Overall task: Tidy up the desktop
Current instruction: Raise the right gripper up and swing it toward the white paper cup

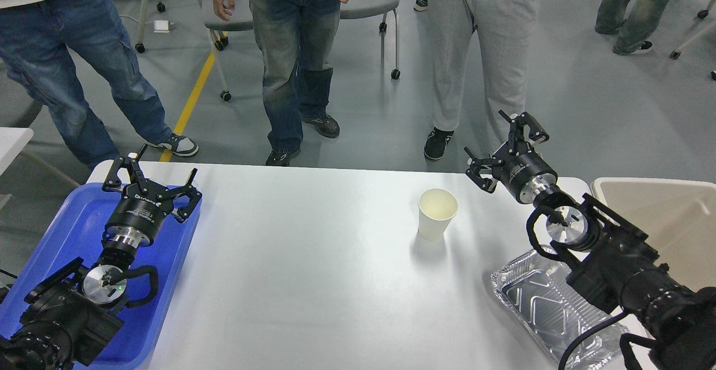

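The white surface (313, 280) fills the middle of the view. A paper cup (437, 213) stands upright on it, right of centre; a foil tray (537, 303) lies near the right edge. The cup looks light and crushable, probably empty, best pinched gently across its wall. The left gripper (151, 182) and right gripper (506, 149) are both spread, holding nothing.

The white desktop (313, 280) carries a paper cup (437, 214), a foil tray (540, 303) and a blue tray (78, 230).
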Tool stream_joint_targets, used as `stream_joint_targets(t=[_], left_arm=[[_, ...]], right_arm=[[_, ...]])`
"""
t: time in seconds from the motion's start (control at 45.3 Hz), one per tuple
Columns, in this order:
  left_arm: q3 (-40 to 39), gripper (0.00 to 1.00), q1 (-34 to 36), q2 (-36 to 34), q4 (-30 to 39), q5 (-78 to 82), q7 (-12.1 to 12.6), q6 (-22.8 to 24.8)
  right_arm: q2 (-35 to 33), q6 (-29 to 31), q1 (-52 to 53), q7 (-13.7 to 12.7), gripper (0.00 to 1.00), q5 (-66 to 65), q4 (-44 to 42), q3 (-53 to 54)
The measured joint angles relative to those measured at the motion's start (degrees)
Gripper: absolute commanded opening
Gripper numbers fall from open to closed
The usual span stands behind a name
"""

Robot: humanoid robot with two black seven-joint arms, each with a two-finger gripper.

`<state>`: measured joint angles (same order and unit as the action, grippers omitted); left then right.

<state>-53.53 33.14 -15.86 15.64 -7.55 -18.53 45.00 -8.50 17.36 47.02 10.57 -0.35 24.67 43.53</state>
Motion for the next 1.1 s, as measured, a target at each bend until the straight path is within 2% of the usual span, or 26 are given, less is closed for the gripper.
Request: stream_joint_targets(t=[0.662, 0.861, 1.104], left_arm=[[0.0, 1.0, 0.0, 0.0, 0.0, 0.0, 0.1, 0.0], [0.0, 1.0, 0.0, 0.0, 0.0, 0.0, 0.1, 0.0], [0.0, 1.0, 0.0, 0.0, 0.0, 0.0, 0.0, 0.0]], right_arm=[[-12.3, -0.3, 14.1, -7.8, 1.0, 0.6, 1.8, -7.7], [-16.9, -0.7, 16.8, -9.3, 1.0, 0.7, 6.5, -10.7], [-22.7, -3.1, 19.1, -10.2, 1.0, 0.3, 16.6, -15.6]])
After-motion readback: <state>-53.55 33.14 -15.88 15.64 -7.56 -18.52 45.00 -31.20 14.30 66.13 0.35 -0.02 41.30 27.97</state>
